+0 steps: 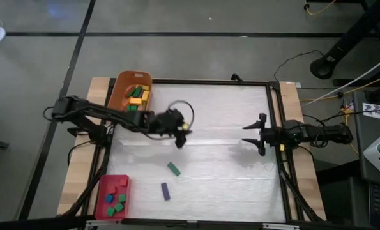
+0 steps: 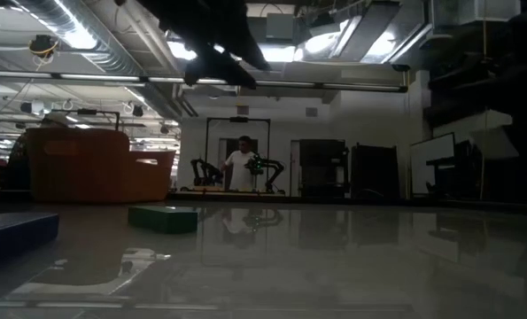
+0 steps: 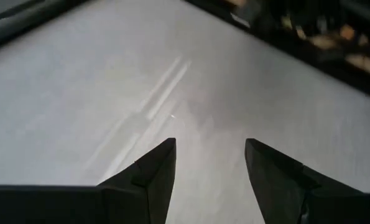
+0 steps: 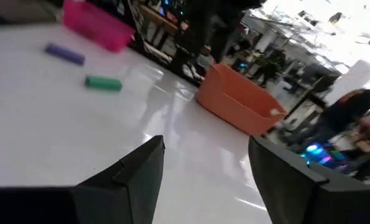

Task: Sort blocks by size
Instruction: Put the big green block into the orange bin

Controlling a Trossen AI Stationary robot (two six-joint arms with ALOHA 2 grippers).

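A green bar (image 1: 174,168) and a purple bar (image 1: 165,191) lie flat on the white table, near the middle front. They also show in the right wrist view, green (image 4: 103,83) and purple (image 4: 64,54). My left gripper (image 1: 181,135) hangs above the table's middle, beyond the green bar, open and empty (image 3: 209,146); only bare table shows between its fingers. My right gripper (image 1: 246,134) is at the right side, open and empty (image 4: 206,142), pointing toward the table's left. Several blocks lie in the orange tub (image 1: 131,89), and several cubes lie in the red tray (image 1: 113,197).
The orange tub stands at the far left corner and the red tray at the near left corner. A black frame (image 1: 273,115) runs round the table. In the low view the green bar (image 2: 163,218) lies ahead. People (image 2: 243,164) stand in the room behind.
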